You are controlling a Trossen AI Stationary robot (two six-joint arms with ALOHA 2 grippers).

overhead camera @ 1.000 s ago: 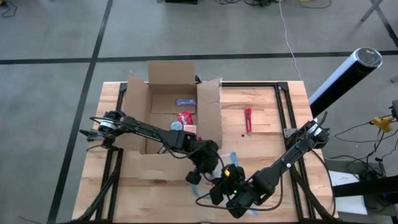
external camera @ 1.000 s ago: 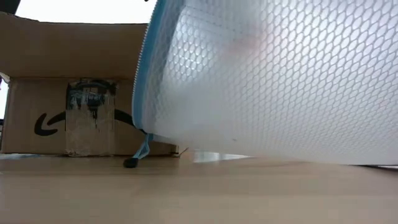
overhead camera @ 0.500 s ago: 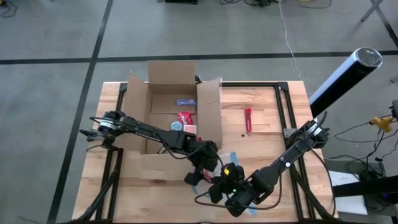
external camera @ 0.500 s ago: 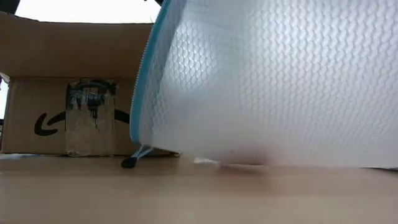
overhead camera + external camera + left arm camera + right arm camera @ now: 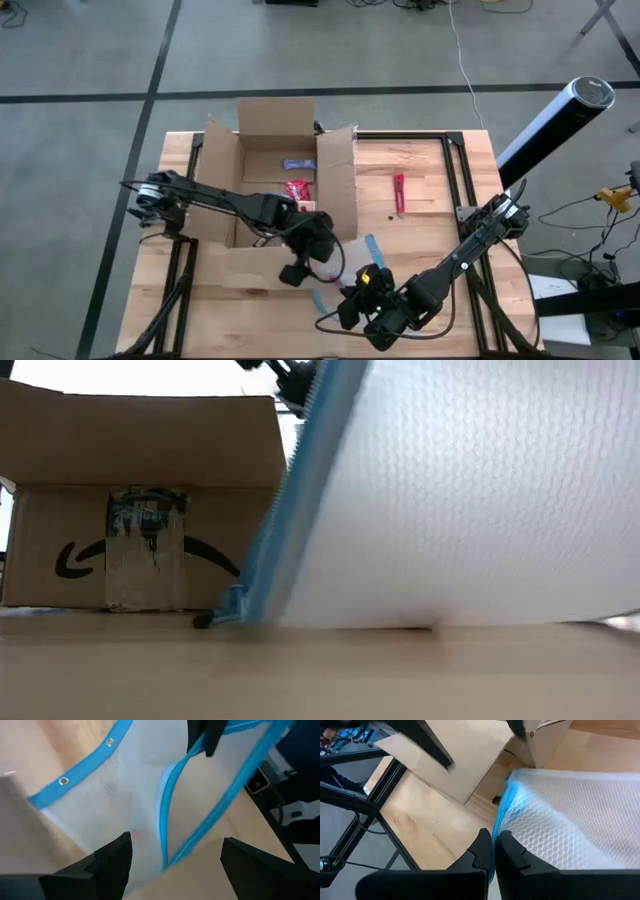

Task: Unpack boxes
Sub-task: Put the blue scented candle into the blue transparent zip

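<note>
Open cardboard box point(image 5: 280, 180) sits toward the far left part of the wooden bench point(image 5: 420, 170), flaps spread, near flap lying flat on the boards; small items visible inside, among them a red packet point(image 5: 298, 189) and a blue one point(image 5: 297, 164). Low view shows the box's side with a black printed mark and a clear tape strip point(image 5: 140, 560). Just in front of the box's near right corner lies a clear mesh pouch with blue edge point(image 5: 352, 262), filling most of the low view. Left end effector point(image 5: 297, 270) hangs over the near flap beside the pouch, fingers well apart and holding nothing, blue edging visible between them in its wrist view. Right end effector point(image 5: 492, 852) is at the bench's near edge, fingers pinched closed on the pouch's blue zipper edge. Small red tool point(image 5: 398, 192) lies apart, right of the box.
</note>
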